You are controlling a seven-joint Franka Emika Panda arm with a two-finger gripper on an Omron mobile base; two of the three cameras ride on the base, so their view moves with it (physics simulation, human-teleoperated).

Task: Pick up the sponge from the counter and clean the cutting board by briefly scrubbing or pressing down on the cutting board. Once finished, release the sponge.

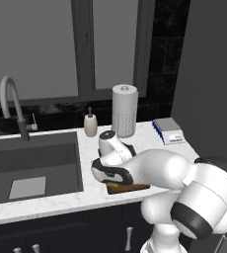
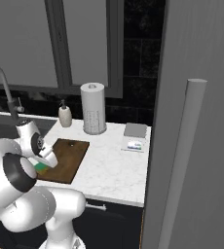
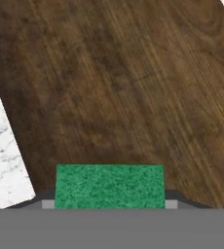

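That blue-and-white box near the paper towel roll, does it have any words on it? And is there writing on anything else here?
No text can be read anywhere.
The flat box has a small printed patch on its white face, too small and blurred to read.
The soap bottle, the paper towel roll, the cutting board and the sponge show no lettering.

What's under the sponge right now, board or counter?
The board: in the hand view dark wood surrounds the green sponge held in the claw, with the counter off to one side. Whether the sponge touches the wood is hidden.
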